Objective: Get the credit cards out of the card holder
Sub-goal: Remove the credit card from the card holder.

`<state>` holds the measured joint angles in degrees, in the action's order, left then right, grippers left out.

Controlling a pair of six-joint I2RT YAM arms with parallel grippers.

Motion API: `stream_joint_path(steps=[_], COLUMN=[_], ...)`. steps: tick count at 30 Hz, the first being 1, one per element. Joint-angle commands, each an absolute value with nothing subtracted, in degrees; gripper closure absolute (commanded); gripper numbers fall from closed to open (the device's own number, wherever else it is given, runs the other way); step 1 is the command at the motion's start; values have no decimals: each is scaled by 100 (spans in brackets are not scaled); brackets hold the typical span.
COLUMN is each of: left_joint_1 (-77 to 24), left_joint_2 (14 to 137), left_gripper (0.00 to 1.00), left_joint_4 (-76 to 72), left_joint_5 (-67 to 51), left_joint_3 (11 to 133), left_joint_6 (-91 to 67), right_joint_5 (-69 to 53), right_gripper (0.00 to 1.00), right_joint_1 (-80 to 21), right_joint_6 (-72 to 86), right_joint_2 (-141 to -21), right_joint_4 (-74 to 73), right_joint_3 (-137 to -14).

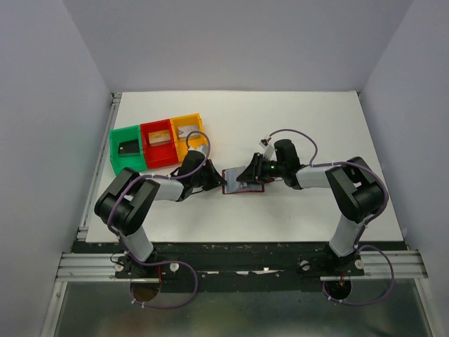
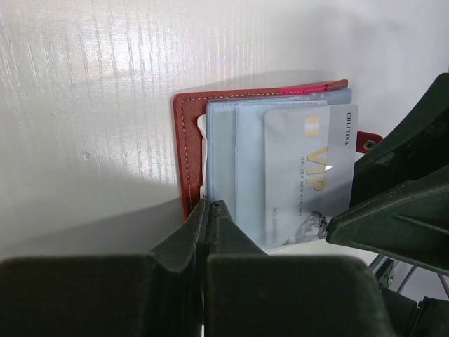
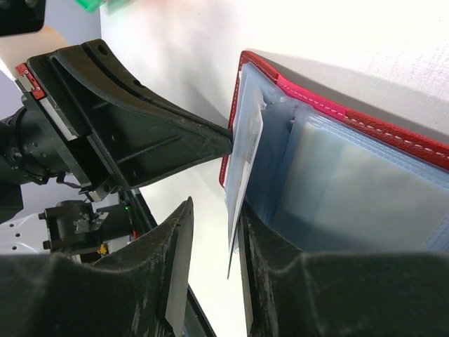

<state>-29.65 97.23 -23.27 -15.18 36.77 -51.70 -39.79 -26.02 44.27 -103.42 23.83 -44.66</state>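
Silver card [image 2: 309, 168] pokes from the open wallet [image 1: 242, 181], mid-table.
Left gripper [image 2: 210, 210] closed tight, pinning the wallet's edge; right gripper [image 3: 212, 225] narrow, jaws straddling the card. We judge it thin, stiff, slick: pinch its flat faces.

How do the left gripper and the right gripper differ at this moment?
The left gripper is shut, the right gripper open. The left gripper's tip meets the edge of the card holder; the right gripper straddles a silver card on edge. Both are at the card holder.
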Motion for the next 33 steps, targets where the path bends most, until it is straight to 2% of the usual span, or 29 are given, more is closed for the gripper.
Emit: stream_joint_path(steps=[1, 25, 28, 33], left_joint_1=[-2988, -2980, -2988, -2988], left_joint_2=[9914, 9730, 9651, 9615], left_gripper=[100, 100, 100, 100], left_joint_4=[-2030, -1925, -1899, -1820], left_joint_5=[-1310, -1274, -1257, -1257], left_joint_3=[3533, 3446, 3401, 3401], left_joint_6=[-5080, -5010, -4984, -4913], right_joint_5=[-3973, -3542, -3516, -3472], right_gripper=[61, 75, 80, 100], right_joint_1=[-2540, -2408, -2400, -2399], right_joint_6=[4316, 4087, 4052, 4025], right_joint_2=[-10151, -9888, -9844, -9835], right_joint_4=[2373, 1732, 1653, 1512], right_joint_3=[-4377, -4307, -4298, -4324])
